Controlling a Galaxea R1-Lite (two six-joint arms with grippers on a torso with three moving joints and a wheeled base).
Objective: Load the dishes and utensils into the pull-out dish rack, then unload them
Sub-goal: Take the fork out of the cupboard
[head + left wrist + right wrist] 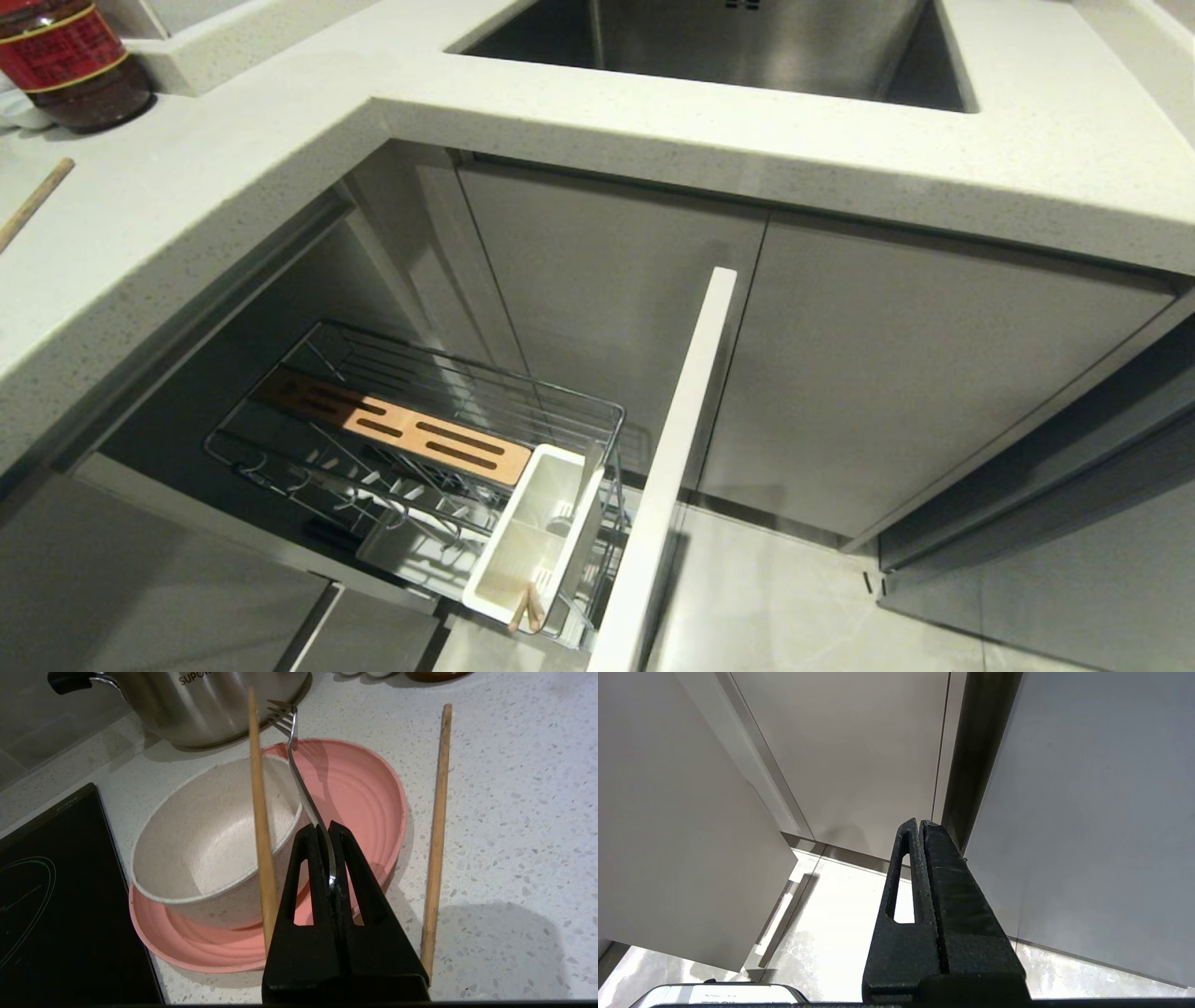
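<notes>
Pinched between the black fingers of the left hand: the slim silver fork, gripped by its handle, long axis running straight away from the wrist, tines lifted at the far end toward the big steel pot. Seen below the fork, the off-white speckled bowl, sitting inside the flat pink plate on the speckled white table. Laid across the bowl's rim, one wooden chopstick, lengthwise nearly parallel to the fork and just beside the left hand. Left flat on the table, apart from the plate on its other side, a second chopstick, likewise pointing away from the wrist. Bordered at the left side of the table by a black cooktop.

Pulled out below the table in the head view: the chrome wire dish rack, white front panel standing edge-on toward the camera, slotted wooden strip running along its length, white cutlery caddy at the panel end with short wooden tips poking from one compartment. Visible at the far side, the steel sink; at far left, a dark jar with a red label.

Hung idle beside grey cabinet doors above the pale floor: the right hand, fingers pressed together, empty.
</notes>
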